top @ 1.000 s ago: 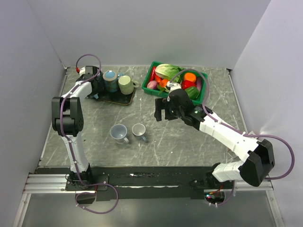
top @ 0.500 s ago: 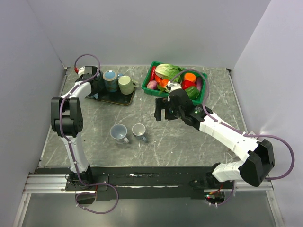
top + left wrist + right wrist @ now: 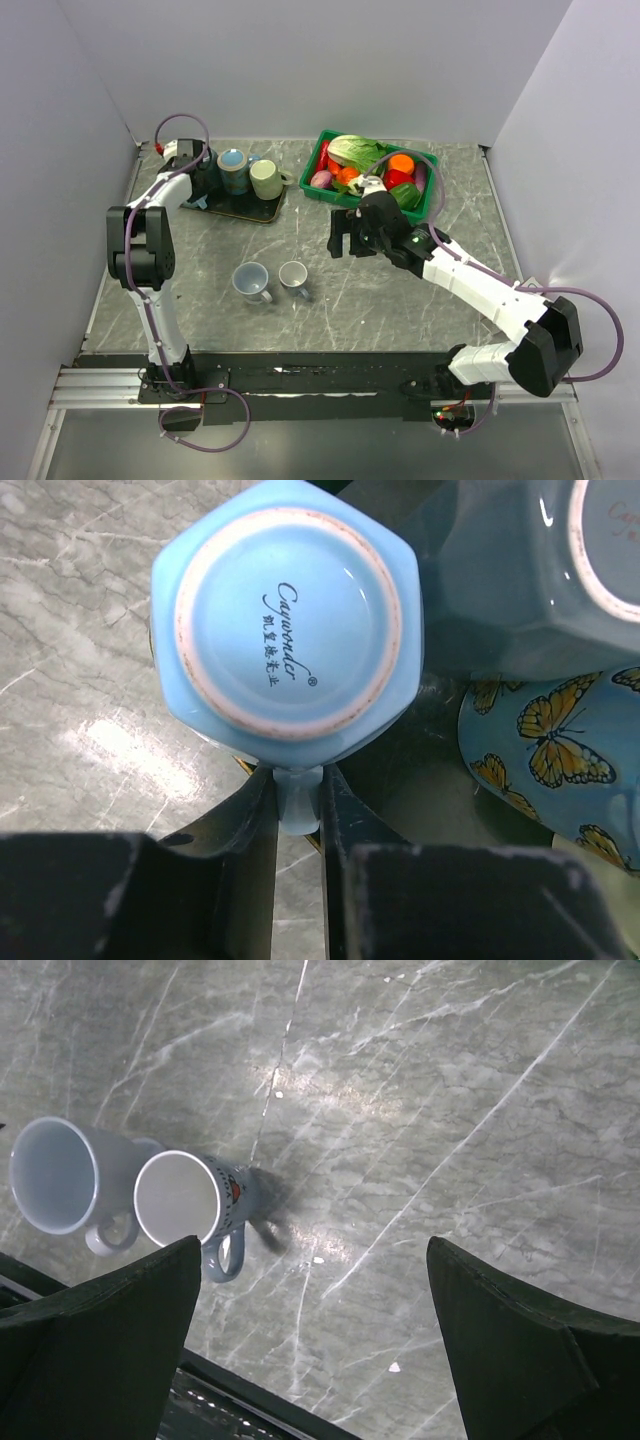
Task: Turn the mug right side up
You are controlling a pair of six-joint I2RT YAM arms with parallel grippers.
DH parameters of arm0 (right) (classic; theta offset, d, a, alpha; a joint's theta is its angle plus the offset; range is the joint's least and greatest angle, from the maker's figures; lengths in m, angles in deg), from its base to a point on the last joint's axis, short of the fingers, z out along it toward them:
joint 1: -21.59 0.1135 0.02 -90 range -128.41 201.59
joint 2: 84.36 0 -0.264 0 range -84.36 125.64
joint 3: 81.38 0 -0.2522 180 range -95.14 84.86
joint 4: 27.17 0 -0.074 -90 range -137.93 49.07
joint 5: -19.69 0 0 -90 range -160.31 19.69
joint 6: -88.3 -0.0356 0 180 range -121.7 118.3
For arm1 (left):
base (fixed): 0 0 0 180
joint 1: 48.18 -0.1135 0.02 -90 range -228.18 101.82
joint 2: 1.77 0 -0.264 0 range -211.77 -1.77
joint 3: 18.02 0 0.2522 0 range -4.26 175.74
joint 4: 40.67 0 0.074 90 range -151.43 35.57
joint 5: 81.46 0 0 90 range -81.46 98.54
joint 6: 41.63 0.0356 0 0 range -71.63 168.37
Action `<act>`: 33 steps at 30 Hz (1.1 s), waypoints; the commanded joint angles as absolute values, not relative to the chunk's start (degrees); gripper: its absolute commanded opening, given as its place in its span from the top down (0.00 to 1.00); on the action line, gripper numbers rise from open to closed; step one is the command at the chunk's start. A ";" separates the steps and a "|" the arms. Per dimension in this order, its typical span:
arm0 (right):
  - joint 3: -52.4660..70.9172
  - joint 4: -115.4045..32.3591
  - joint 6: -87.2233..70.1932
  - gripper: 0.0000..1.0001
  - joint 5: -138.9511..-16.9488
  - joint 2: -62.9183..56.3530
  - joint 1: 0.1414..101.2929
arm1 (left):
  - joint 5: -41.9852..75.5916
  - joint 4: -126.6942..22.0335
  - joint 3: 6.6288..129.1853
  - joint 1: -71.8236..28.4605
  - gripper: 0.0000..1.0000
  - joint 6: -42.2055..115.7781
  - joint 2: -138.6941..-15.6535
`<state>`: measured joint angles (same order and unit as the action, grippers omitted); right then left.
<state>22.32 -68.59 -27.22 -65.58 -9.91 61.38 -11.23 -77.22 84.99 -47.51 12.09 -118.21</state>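
An upside-down light blue mug (image 3: 290,620) stands on a dark tray (image 3: 262,212) at the upper left of the overhead frame, its ringed, printed base facing up. In the left wrist view the mug fills the top centre, and its handle points down the frame into the left pincer (image 3: 298,785). The pincer's two dark fingers (image 3: 250,825) are closed against the handle from either side. A second upturned blue mug (image 3: 520,580) and a butterfly-patterned mug (image 3: 555,750) sit just beside it at the right. The right pincer (image 3: 315,1250) hangs spread wide and empty over the middle of the marbled desk (image 3: 380,300). Two upright mugs (image 3: 185,1200) stand side by side at the left of its view. A green basket (image 3: 330,190) of vegetables sits at the top centre of the overhead frame.
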 commanded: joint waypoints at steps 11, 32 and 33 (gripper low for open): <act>21.41 -67.56 -31.49 0.02 -66.44 -13.44 60.97 | -5.79 -84.75 89.78 -49.94 0.99 7.59 -104.17; 12.26 -41.83 -36.76 0.00 -89.28 -12.82 60.18 | 55.99 -39.17 74.05 -49.77 0.99 -29.84 -78.76; 12.61 -36.24 -37.64 0.00 -90.34 -12.99 59.48 | 56.26 -36.97 73.70 -49.50 0.99 -31.07 -78.24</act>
<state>14.49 -52.35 -33.69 -83.22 -12.79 60.83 46.17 -58.90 73.32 -50.03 -18.99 -82.58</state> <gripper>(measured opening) 0.997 0.217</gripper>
